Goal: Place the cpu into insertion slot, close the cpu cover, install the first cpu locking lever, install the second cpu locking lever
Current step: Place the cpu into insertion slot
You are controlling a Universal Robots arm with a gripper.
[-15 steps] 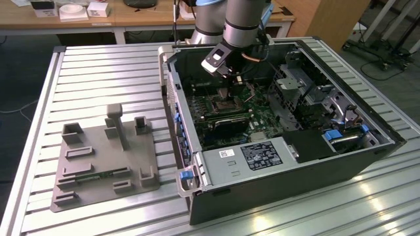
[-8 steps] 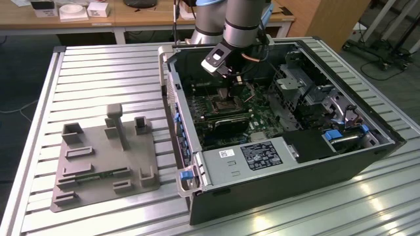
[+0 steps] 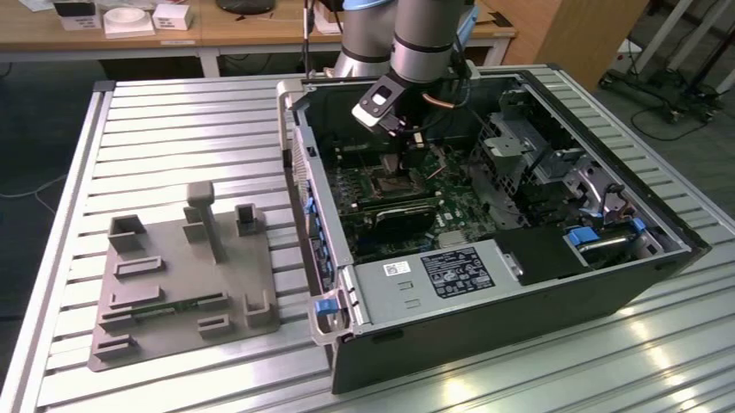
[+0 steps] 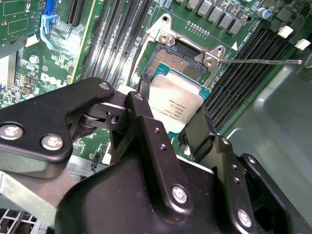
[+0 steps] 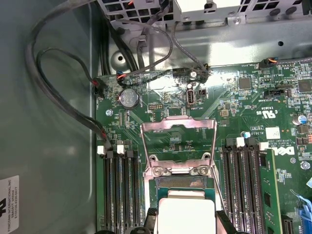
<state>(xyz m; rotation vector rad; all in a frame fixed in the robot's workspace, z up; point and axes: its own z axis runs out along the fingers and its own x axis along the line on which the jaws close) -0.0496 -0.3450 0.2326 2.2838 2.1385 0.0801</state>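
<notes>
My gripper (image 4: pixel 173 105) is shut on the cpu (image 4: pixel 178 97), a small square chip with a silvery top, one black finger (image 4: pixel 146 114) on each of two opposite edges. The chip hangs just over the near part of the insertion slot (image 4: pixel 173 61), whose dark centre still shows beyond it. In the first wrist view the cpu (image 5: pixel 186 212) sits below the slot (image 5: pixel 183 184), and the cpu cover (image 5: pixel 178 125) is swung back open over the green board. A thin locking lever (image 4: pixel 258 62) sticks out sideways. In the exterior view the gripper (image 3: pixel 400 163) reaches down into the case.
The open computer case (image 3: pixel 344 344) lies on a slatted metal table (image 3: pixel 172 120). Long black memory slots (image 5: pixel 119 195) flank the socket on both sides. Cables (image 5: pixel 58 97) run along the case wall. A grey power supply box (image 3: pixel 431 275) and a grey fixture plate (image 3: pixel 184 292) lie nearby.
</notes>
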